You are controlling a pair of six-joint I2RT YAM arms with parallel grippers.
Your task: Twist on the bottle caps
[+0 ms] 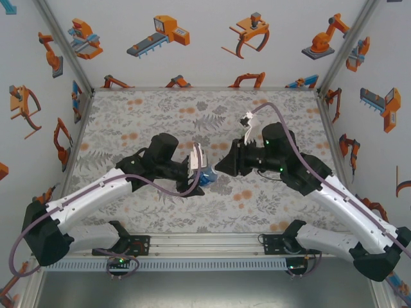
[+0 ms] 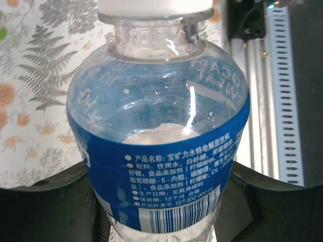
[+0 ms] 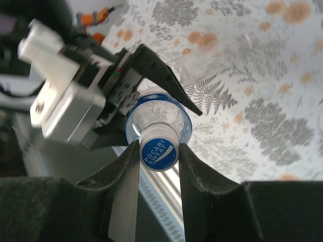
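The blue-label bottle (image 2: 161, 126) is clear, with a white cap (image 2: 154, 6) on its neck. My left gripper (image 2: 161, 224) is shut on the bottle's lower body, with its black fingers (image 2: 45, 201) on either side. In the top view the bottle (image 1: 207, 177) hangs between the two arms, over the table's middle. My right gripper (image 3: 158, 154) is shut on the cap (image 3: 158, 150), whose round blue logo faces the right wrist camera. Both right pads touch the cap's sides, and the bottle's shoulder (image 3: 151, 108) lies behind it. The plain bottle lies on the table in the right wrist view, and a bit of something green shows at the left edge of the left wrist view.
The table (image 1: 128, 128) has a grey fern and orange flower pattern. White walls with robot stickers close it in on three sides. A metal rail (image 1: 205, 244) runs along the near edge between the arm bases. The right arm's purple cable (image 1: 289, 138) loops above its wrist.
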